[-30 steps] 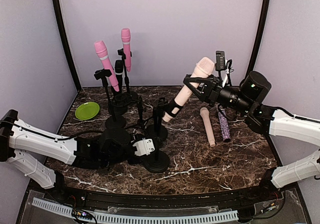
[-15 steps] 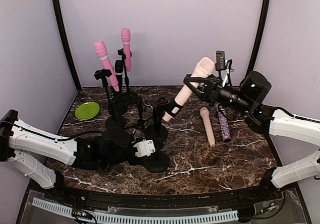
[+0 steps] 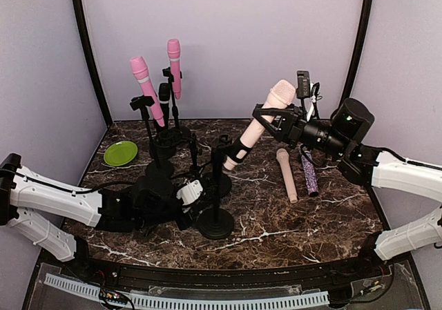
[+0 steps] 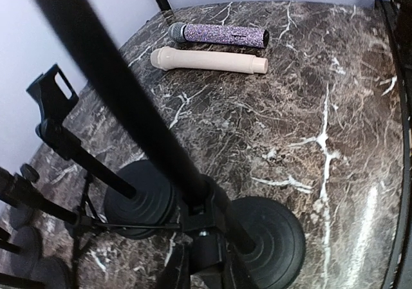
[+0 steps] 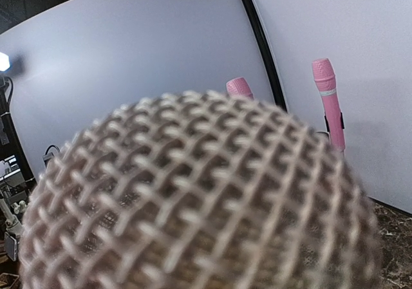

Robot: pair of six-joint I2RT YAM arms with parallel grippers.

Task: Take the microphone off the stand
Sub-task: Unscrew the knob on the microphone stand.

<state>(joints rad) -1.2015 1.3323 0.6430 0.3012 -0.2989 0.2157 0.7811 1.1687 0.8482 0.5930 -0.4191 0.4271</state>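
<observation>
Though barely changed from a second ago, shows the left gripper (image 3: pixel 188 198) drawn slightly back and left, jaws seemingly pinching the knob on the stand (image 3: pixel 217 186) pole well above its base. Shows the right gripper (image 3: pixel 268 119) closed on the cream microphone (image 3: pixel 247 139) below its mesh head, held still. Sits seated in the black clip (image 3: pixel 237 154), so not yet freed; reads as turning the stand's knob. Leaves open air up and right along the tilt. Keep off the purple glitter microphone (image 3: pixel 309 172) and pale loose microphone (image 3: pixel 286 175) lying beneath.
</observation>
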